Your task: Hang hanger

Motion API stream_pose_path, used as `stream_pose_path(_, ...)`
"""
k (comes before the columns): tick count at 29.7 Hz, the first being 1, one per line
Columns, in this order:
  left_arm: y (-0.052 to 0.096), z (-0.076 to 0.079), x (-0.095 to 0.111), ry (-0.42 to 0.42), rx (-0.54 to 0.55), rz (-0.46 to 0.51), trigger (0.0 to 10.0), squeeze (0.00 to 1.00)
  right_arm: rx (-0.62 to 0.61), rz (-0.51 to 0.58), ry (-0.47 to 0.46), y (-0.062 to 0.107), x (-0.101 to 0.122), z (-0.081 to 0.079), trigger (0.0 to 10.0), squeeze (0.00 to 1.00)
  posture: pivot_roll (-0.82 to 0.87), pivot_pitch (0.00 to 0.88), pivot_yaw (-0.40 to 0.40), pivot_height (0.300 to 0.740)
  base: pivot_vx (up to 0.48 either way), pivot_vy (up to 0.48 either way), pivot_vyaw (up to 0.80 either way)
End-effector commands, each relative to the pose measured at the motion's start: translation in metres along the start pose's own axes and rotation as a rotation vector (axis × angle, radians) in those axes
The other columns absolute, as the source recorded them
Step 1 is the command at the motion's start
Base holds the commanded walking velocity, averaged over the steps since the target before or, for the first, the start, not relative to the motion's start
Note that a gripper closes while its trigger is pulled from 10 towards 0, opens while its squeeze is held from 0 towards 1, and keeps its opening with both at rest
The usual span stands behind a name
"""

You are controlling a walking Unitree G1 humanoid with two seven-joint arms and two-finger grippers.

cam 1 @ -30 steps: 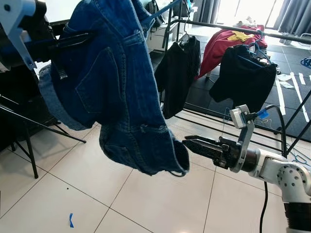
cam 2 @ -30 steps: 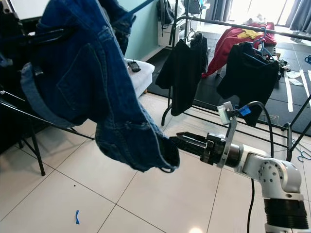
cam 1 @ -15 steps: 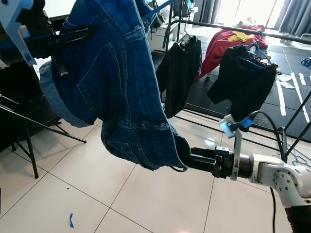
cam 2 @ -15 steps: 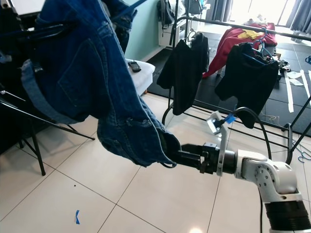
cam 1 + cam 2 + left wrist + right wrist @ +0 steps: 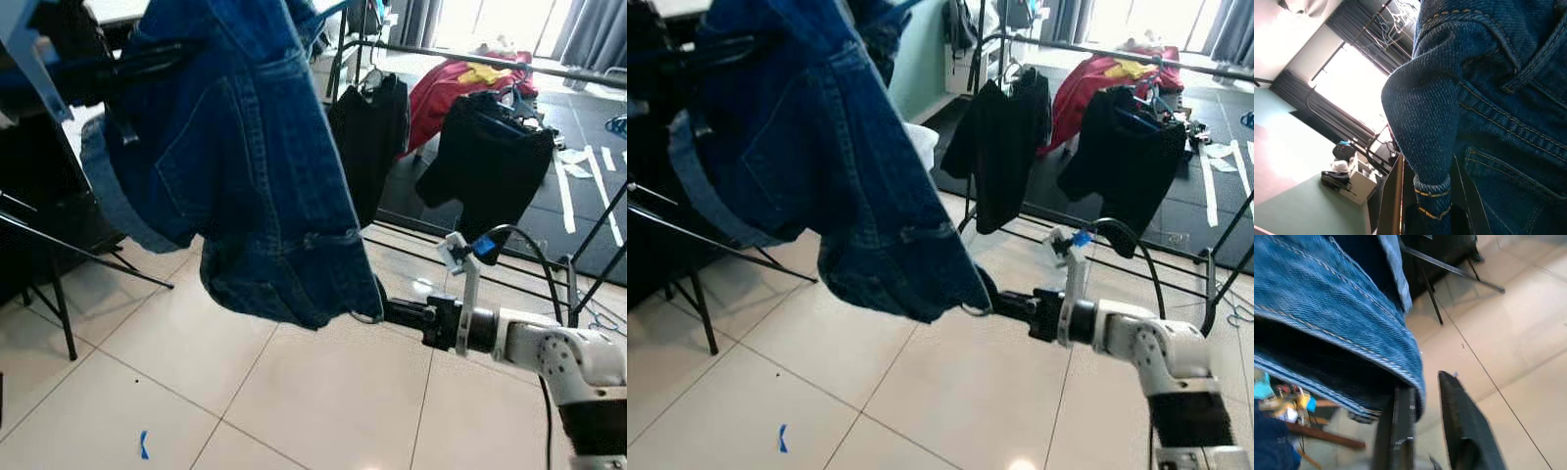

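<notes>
A pair of blue jeans (image 5: 245, 176) hangs in the air at the upper left, and a thin blue hanger (image 5: 328, 12) pokes out at its top. My left gripper (image 5: 147, 61) is shut on the jeans' waistband; the left wrist view shows a fold of denim pinched between its fingers. My right gripper (image 5: 384, 306) reaches in from the right to the lower end of the jeans' waistband. Seen from the right wrist, its fingers (image 5: 1464, 431) stand apart with the waistband's edge (image 5: 1413, 391) lying between them.
A black clothes rack rail (image 5: 470, 57) runs across the back, with two black garments (image 5: 370, 137) (image 5: 490, 157) on it and a red cloth (image 5: 446, 93) behind it. Black stand legs (image 5: 59, 294) rise at the left. Blue tape (image 5: 143, 445) marks the tile floor.
My right gripper has moved down, from just short of the jeans to the lower end of their waistband. The jeans have swung slightly to the right.
</notes>
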State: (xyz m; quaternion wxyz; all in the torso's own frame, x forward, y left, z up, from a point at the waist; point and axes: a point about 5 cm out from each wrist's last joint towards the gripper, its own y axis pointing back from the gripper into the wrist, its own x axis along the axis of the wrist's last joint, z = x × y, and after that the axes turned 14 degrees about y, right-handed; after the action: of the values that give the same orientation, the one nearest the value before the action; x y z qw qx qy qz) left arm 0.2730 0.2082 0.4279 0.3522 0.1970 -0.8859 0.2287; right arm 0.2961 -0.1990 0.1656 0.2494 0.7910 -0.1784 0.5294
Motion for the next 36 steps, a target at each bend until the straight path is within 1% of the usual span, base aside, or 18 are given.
stream_pose_path(1, 0.000, -0.003, 0.012, -0.016, 0.027, 0.062, 0.8, 0.00, -0.014, 0.024, -0.013, 0.002, 0.001, 0.003, 0.0, 0.00, -0.05, 0.018, -0.006, 0.740, 0.000, 0.000, 0.00)
stream_pose_path(3, 0.001, -0.003, 0.010, -0.009, 0.029, 0.058, 0.8, 0.00, 0.014, 0.071, -0.012, 0.003, 0.006, 0.000, 0.0, 0.00, -0.05, 0.019, -0.005, 0.740, 0.000, 0.000, 0.00)
stream_pose_path(5, 0.003, -0.002, 0.000, 0.000, 0.034, 0.021, 0.9, 0.00, 0.086, 0.210, -0.023, 0.006, 0.023, -0.006, 0.0, 0.00, -0.05, 0.021, -0.005, 0.740, 0.000, 0.000, 0.00)
stream_pose_path(7, 0.007, 0.003, -0.022, -0.007, 0.026, -0.070, 1.1, 0.00, 0.142, 0.362, -0.042, 0.011, 0.044, -0.010, 0.0, 0.00, -0.05, 0.022, -0.004, 0.740, 0.000, 0.000, 0.00)
stream_pose_path(10, 0.009, 0.008, -0.035, -0.007, 0.016, -0.122, 1.1, 0.00, 0.153, 0.429, -0.049, 0.014, 0.055, -0.011, 0.0, 0.00, -0.05, 0.022, -0.004, 0.740, 0.000, 0.000, 0.00)
stream_pose_path(14, 0.013, 0.041, -0.082, 0.048, -0.037, -0.260, 1.0, 0.00, 0.112, 0.574, -0.045, 0.021, 0.090, -0.007, 0.0, 0.00, -0.06, 0.025, -0.003, 0.740, 0.000, 0.000, 0.00)
stream_pose_path(19, 0.017, 0.059, -0.099, 0.101, -0.052, -0.290, 0.9, 0.00, 0.062, 0.606, -0.037, 0.020, 0.103, -0.005, 0.0, 0.00, -0.06, 0.026, -0.001, 0.740, 0.000, 0.000, 0.00)
stream_pose_path(21, 0.022, 0.064, -0.105, 0.129, -0.048, -0.295, 1.4, 0.00, -0.004, 0.613, -0.049, 0.020, 0.110, 0.000, 0.0, 0.00, -0.07, 0.030, -0.008, 0.740, 0.000, 0.000, 0.00)
stream_pose_path(23, 0.022, 0.064, -0.105, 0.129, -0.048, -0.295, 1.4, 0.00, -0.004, 0.613, -0.049, 0.020, 0.110, 0.000, 0.0, 0.00, -0.07, 0.030, -0.008, 0.740, 0.000, 0.000, 0.00)
stream_pose_path(24, 0.030, 0.063, -0.104, 0.131, -0.042, -0.300, 2.4, 0.00, -0.101, 0.609, -0.097, 0.021, 0.109, 0.014, 0.0, 0.00, -0.06, 0.031, -0.014, 0.740, 0.000, 0.000, 0.00)
stream_pose_path(26, 0.032, 0.062, -0.103, 0.129, -0.040, -0.302, 2.4, 0.00, -0.127, 0.606, -0.112, 0.022, 0.108, 0.018, 0.0, 0.00, -0.06, 0.031, -0.014, 0.740, 0.000, 0.000, 0.00)
stream_pose_path(27, 0.034, 0.060, -0.101, 0.129, -0.032, -0.297, 3.2, 0.00, -0.158, 0.601, -0.137, 0.023, 0.105, 0.023, 0.0, 0.00, -0.05, 0.034, -0.016, 0.740, 0.000, 0.000, 0.00)
stream_pose_path(30, 0.036, 0.062, -0.091, 0.169, -0.039, -0.246, 3.5, 0.00, -0.234, 0.584, -0.190, 0.022, 0.097, 0.033, 0.0, 0.00, -0.06, 0.034, -0.017, 0.740, 0.000, 0.000, 0.00)
stream_pose_path(32, 0.036, 0.062, -0.091, 0.169, -0.039, -0.246, 3.5, 0.00, -0.234, 0.584, -0.190, 0.022, 0.097, 0.033, 0.0, 0.00, -0.06, 0.034, -0.017, 0.740, 0.000, 0.000, 0.00)
stream_pose_path(33, 0.035, 0.083, -0.092, 0.195, -0.140, -0.262, 5.0, 0.00, -0.259, 0.568, -0.207, 0.020, 0.095, 0.036, 0.0, 0.00, -0.06, 0.033, -0.022, 0.740, 0.000, 0.000, 0.00)
stream_pose_path(34, 0.035, 0.095, -0.094, 0.201, -0.198, -0.284, 5.0, 0.00, -0.266, 0.559, -0.210, 0.019, 0.094, 0.037, 0.0, 0.00, -0.06, 0.034, -0.022, 0.740, 0.000, 0.000, 0.00)
stream_pose_path(35, 0.035, 0.095, -0.094, 0.201, -0.198, -0.284, 5.0, 0.00, -0.266, 0.559, -0.210, 0.019, 0.094, 0.037, 0.0, 0.00, -0.06, 0.034, -0.022, 0.740, 0.000, 0.000, 0.00)
stream_pose_path(36, 0.035, 0.102, -0.095, 0.204, -0.232, -0.298, 5.8, 0.00, -0.271, 0.554, -0.212, 0.019, 0.094, 0.038, 0.0, 0.00, -0.06, 0.034, -0.022, 0.740, 0.000, 0.000, 0.00)
